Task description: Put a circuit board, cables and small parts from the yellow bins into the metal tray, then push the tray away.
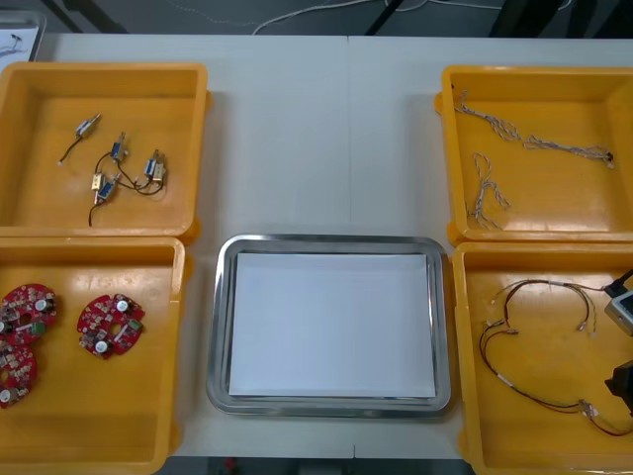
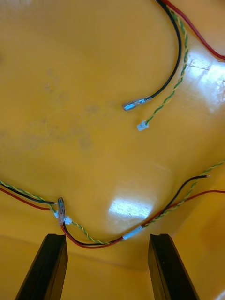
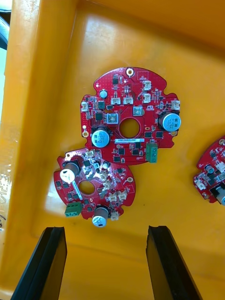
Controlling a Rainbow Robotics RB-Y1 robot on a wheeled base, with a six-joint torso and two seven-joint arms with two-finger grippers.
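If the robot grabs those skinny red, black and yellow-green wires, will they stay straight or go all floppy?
Probably floppy: the thin red, black and yellow-green cables lie in loose curves in the yellow bin, so they'd likely droop from the open jaws of the right gripper. So thin, they look light. Strands run bundled, so several may lift together.

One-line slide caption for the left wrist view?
Open left gripper poised over round red circuit boards lying in a yellow bin.
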